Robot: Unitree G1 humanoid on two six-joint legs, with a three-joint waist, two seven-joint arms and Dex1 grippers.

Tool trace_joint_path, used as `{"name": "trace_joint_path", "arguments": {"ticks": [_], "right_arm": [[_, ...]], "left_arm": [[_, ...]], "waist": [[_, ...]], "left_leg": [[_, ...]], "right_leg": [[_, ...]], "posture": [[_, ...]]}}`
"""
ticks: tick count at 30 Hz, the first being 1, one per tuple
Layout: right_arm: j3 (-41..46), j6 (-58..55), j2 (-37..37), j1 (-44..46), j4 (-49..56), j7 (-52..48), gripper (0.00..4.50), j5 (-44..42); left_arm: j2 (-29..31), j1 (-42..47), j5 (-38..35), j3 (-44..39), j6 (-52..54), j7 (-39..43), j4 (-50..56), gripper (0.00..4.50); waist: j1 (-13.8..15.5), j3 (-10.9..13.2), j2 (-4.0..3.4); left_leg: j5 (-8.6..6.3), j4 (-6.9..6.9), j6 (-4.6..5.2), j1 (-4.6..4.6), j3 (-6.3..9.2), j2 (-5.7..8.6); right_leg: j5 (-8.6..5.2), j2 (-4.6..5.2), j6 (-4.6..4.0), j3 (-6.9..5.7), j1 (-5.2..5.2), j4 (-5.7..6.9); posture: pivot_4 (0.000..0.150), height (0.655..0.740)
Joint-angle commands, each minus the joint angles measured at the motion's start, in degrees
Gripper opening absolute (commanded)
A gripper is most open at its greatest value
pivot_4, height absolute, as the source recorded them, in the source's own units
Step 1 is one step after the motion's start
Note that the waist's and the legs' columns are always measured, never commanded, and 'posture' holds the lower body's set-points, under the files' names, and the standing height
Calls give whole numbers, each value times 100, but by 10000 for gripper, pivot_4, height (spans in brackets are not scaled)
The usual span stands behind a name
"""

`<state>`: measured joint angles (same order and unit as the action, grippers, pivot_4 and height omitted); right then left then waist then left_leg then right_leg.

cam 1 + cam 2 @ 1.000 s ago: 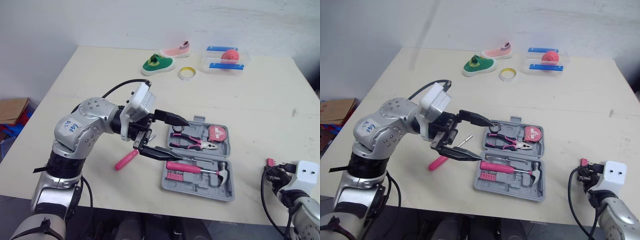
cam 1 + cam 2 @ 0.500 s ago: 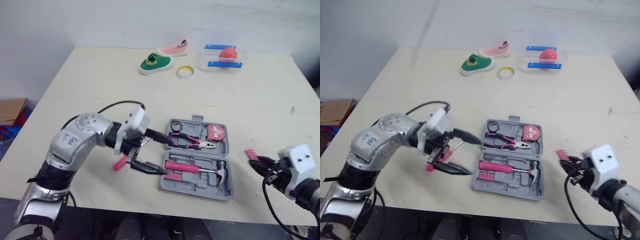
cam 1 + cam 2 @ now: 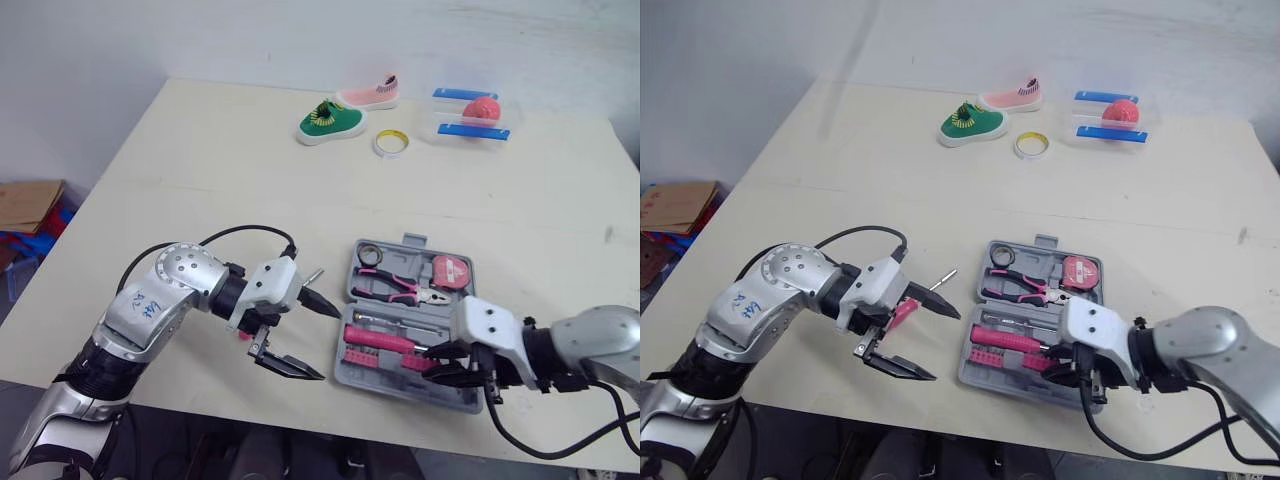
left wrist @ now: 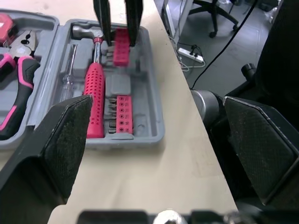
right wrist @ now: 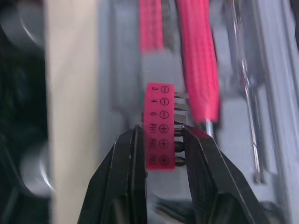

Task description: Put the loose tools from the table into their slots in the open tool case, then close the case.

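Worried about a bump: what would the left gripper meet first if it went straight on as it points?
Likely the tool case, its end wall beside the seated bit holder; height unclear.

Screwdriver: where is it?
The screwdriver lies on the table, left of the case, right beside the left end effector in the right eye view.

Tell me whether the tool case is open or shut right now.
Open. The tool case lies spread flat on the table, both halves facing up, with the pliers, tape measure and hammer exposed.
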<state>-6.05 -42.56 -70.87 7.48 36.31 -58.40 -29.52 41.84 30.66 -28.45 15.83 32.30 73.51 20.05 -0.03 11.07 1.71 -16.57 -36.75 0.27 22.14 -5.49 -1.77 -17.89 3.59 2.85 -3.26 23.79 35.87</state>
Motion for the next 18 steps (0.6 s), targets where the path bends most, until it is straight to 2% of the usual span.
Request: {"name": "trace_joint_path", "arguments": {"ticks": [1,6,18], "right_arm": [[-282,331,-114,288,-173,-436,7675,392],[-540,432,50,554,-270,-800,7675,527],[-636,62,353,468,-154,-329,7675,843]], "left_arm": [[61,-15,-30,-158,-28,-63,265,45000],[51,-45,0,-152,-72,-132,263,45000],[2,-59,33,-84,-130,-240,318,45000]], "waist": [[1,2,-4],[0,2,-4],[1,2,-4]], "left_leg": [[-7,-23,0,15,2,-4],[-14,-53,9,13,5,-5],[-9,-61,9,5,8,-5]], "right_leg": [[0,0,0,-7,7,7],[5,5,3,-16,-7,12],[20,10,-7,-16,-10,31]], "posture": [[1500,7304],[1500,7304],[1500,7304]]}}
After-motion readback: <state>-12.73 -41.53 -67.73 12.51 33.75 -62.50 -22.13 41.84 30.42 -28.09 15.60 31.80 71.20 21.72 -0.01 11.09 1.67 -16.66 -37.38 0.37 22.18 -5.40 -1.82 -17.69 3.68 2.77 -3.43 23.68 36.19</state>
